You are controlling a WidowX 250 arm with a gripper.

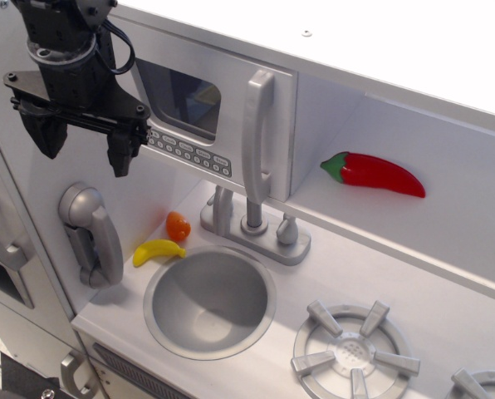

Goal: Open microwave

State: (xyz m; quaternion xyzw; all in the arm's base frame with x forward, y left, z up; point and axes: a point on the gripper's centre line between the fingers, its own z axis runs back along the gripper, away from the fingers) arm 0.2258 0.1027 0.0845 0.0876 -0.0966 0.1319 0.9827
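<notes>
Beside shut microwave (206,104) (left side), tool (85,151) open

Microwave (210,112) door shut, silver handle vertical, above sink.

Pale grey toy kitchen (447,241) under bright even light, white wall (380,41) behind, dark floor (15,378) lower left

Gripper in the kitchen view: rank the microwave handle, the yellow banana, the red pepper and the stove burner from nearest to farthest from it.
Measured from the gripper, as seen in this view:
1. Yellow banana, below it beside the sink.
2. Microwave handle, to its right on the door.
3. Red pepper, far right on the shelf.
4. Stove burner, lower right on the counter.
</notes>
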